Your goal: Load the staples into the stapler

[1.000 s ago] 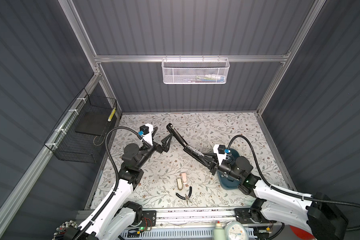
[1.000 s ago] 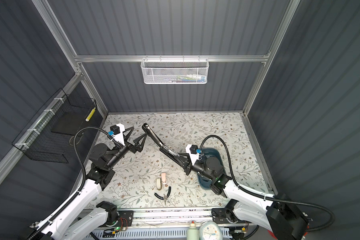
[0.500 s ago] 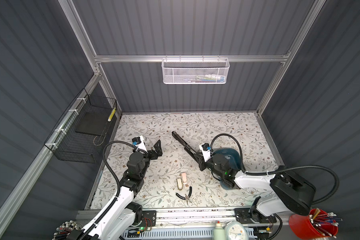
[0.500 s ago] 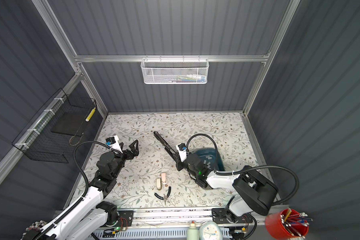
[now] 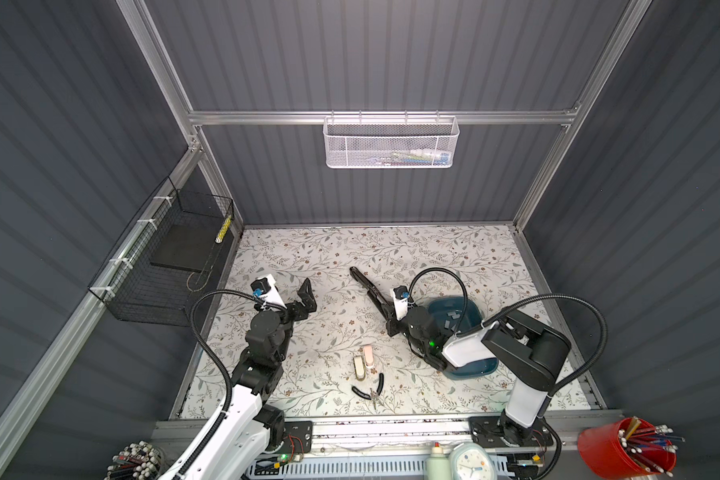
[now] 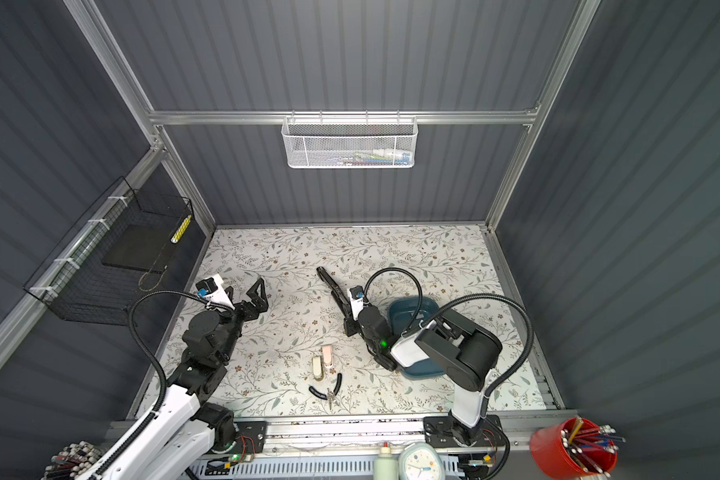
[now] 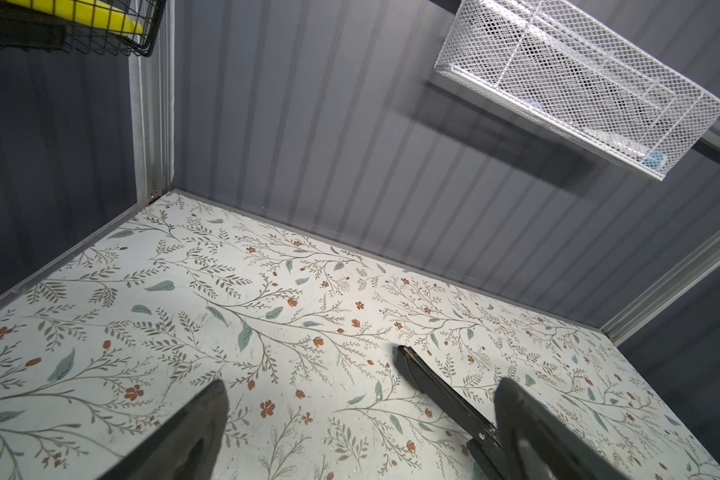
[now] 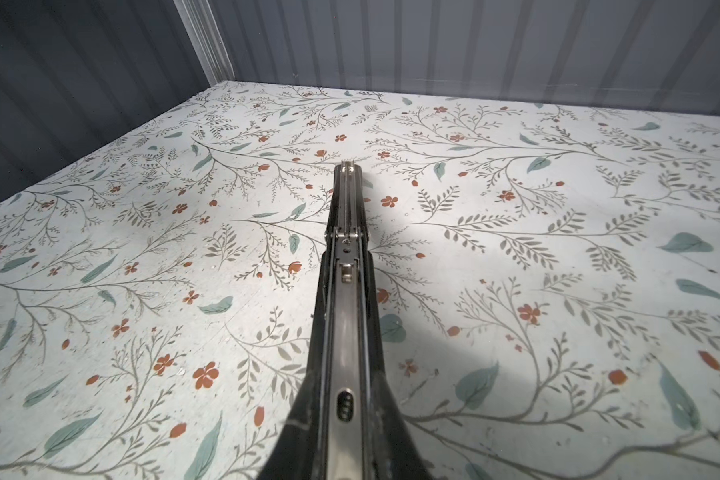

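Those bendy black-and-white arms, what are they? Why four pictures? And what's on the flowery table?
They are two robot arms, each ending in a gripper, like two pinching fingers. Two pictures look down on the whole table from above. The other two come from small cameras on the arms' wrists, looking past the grippers. The right gripper is shut on a long black stapler. The left gripper is wide open and holds nothing. On the table lie a blue tub with small grey staples inside, black pliers, and two small pale things I cannot name.
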`<act>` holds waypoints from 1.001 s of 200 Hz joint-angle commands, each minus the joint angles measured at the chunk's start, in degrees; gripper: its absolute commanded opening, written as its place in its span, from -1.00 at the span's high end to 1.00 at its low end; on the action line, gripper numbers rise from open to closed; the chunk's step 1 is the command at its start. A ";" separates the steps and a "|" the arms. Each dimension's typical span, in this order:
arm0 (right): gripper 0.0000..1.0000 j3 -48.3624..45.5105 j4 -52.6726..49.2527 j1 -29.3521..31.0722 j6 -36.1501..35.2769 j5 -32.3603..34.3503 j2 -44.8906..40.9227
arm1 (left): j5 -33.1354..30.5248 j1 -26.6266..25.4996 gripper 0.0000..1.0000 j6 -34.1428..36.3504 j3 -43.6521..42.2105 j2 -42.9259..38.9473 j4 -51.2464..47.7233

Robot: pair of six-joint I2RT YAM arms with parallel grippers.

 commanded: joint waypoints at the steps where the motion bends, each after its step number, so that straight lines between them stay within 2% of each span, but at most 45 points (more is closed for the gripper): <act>1: 1.00 2.18 7.79 0.31 -0.11 3.42 2.10 | -1.74 0.26 -0.99 0.51 0.76 1.19 -1.47; 30: 0.93 3.25 8.41 0.27 0.10 3.56 4.57 | -1.62 0.31 -0.99 0.42 0.91 0.67 -1.76; 70: 0.42 4.26 8.84 0.07 1.55 4.19 7.32 | -2.33 0.26 -0.99 0.27 0.55 -0.60 -1.93; 135: 0.33 1.40 11.50 -1.26 2.43 3.58 6.60 | -3.32 0.26 -0.99 0.08 0.63 -0.68 -2.38; 167: -0.01 -1.90 11.36 -1.36 2.29 4.64 1.07 | -4.88 0.26 -1.00 -0.11 0.72 -1.20 -3.24; 200: -0.49 -5.44 6.67 -1.36 3.16 5.67 -8.89 | -4.45 0.26 -0.99 0.00 0.63 -1.66 -3.16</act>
